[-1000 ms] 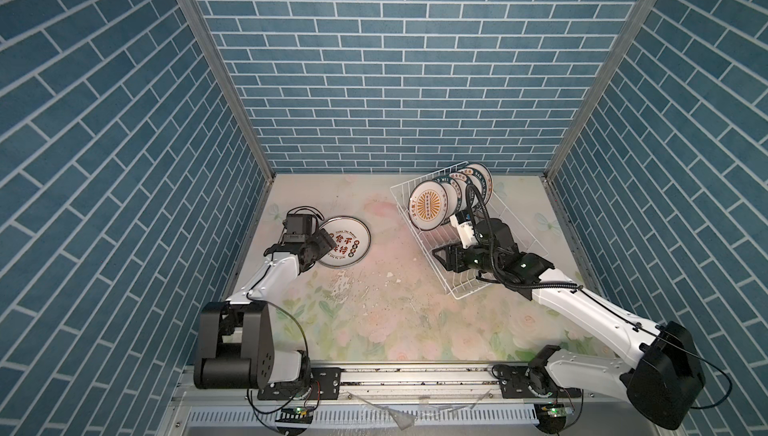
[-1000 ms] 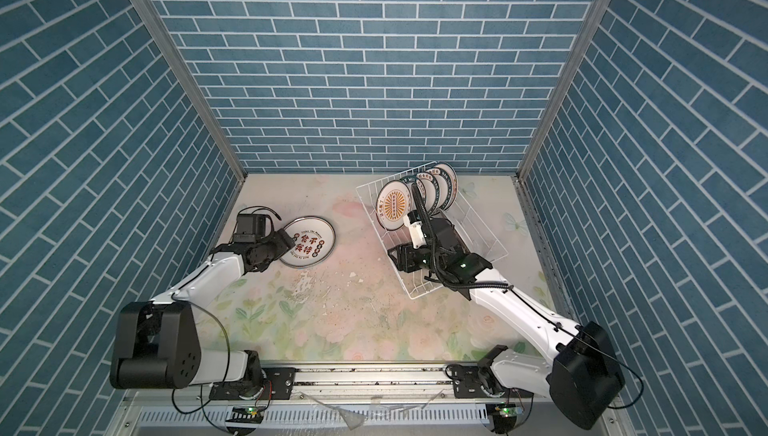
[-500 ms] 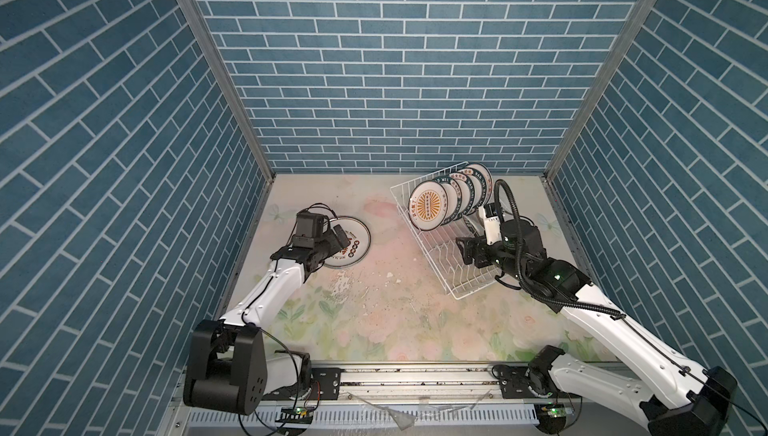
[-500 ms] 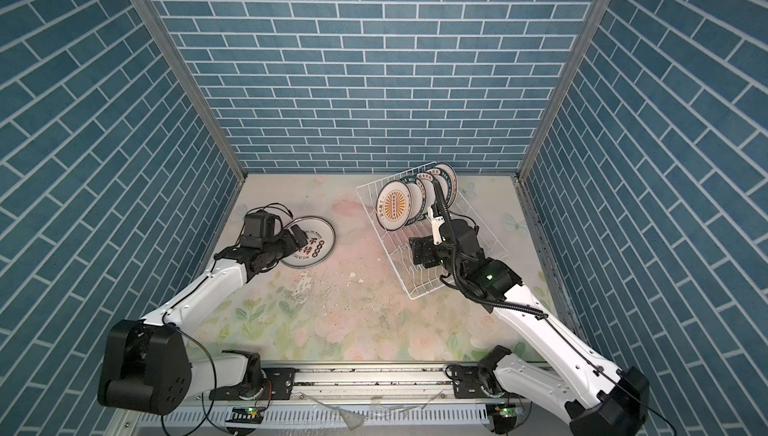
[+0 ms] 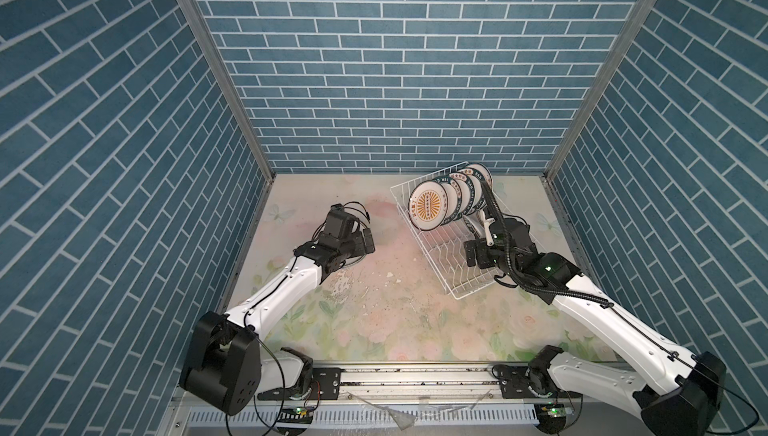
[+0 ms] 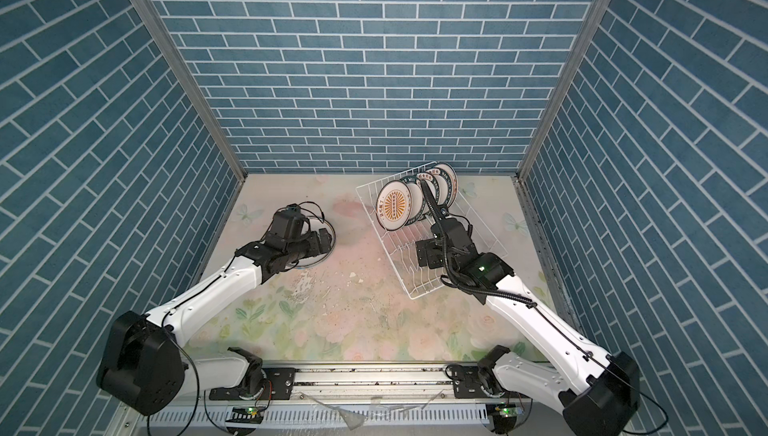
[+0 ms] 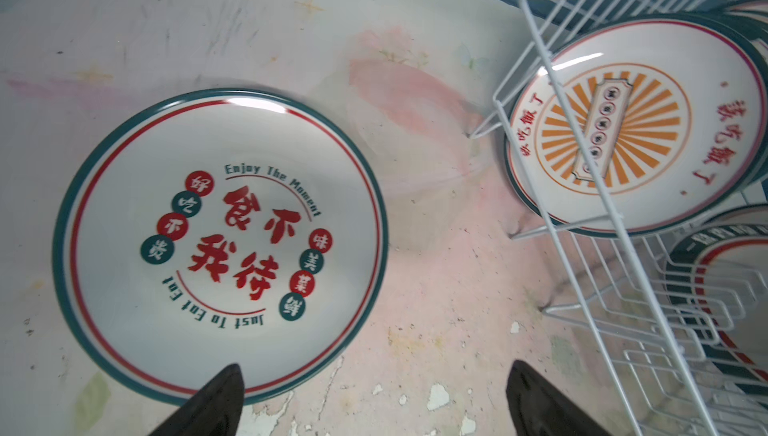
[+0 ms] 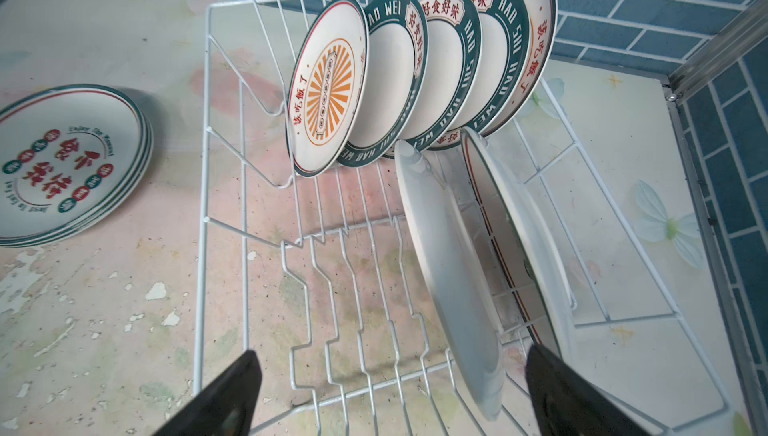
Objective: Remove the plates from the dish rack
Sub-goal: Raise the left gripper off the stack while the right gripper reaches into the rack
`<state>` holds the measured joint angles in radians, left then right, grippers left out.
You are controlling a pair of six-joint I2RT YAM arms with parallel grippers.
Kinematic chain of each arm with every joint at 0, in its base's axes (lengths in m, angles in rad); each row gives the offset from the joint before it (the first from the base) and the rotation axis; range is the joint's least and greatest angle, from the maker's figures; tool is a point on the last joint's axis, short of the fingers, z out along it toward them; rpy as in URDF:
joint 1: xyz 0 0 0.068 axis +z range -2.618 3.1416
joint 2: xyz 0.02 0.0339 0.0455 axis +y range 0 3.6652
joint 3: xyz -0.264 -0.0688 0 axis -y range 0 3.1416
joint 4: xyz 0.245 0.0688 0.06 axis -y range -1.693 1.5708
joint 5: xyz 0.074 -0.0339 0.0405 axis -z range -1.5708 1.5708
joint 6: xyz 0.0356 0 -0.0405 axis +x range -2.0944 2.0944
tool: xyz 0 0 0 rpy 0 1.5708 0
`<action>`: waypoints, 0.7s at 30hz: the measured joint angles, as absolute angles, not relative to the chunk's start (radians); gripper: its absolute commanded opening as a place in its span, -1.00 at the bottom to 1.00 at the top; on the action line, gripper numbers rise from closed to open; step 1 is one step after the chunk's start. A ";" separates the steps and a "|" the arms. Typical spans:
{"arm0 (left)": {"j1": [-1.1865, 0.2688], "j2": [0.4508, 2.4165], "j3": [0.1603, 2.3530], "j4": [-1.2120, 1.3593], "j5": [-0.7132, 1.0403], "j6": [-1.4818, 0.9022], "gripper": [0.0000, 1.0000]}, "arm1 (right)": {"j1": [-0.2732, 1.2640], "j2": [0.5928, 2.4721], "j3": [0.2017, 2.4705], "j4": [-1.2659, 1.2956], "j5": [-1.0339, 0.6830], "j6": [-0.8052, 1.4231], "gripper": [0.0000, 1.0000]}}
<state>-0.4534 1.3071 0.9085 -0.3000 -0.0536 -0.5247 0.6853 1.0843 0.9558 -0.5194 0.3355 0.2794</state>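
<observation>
Left gripper point(image 7: 374, 371) just spread wide above plate stack point(image 7: 220, 238) — drop done. Right gripper point(image 8: 392, 353) opened wide over dish rack point(image 8: 203, 220) — nearest upright plate point(image 8: 449, 272) likely next.

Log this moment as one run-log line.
left tool: open, empty, by plate stack on table | right tool: open, empty, facing nearest racked plate | dish rack: seven plates standing

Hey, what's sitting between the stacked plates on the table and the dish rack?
Nothing but bare, scuffed tabletop between the plate stack and the dish rack, as the right wrist view shows.
</observation>
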 measured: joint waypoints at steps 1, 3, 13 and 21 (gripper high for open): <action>-0.472 1.312 0.925 -0.303 -0.062 -0.516 0.99 | 0.685 1.095 0.956 -0.525 0.342 0.279 0.95; -0.496 1.322 0.951 -0.308 -0.072 -0.502 0.99 | 0.685 1.113 0.957 -0.536 0.353 0.278 0.88; -0.511 1.344 0.967 -0.344 -0.104 -0.472 0.99 | 0.686 1.170 0.959 -0.566 0.408 0.261 0.66; -0.522 1.319 0.967 -0.343 -0.116 -0.461 0.99 | 0.686 1.253 0.984 -0.590 0.483 0.254 0.15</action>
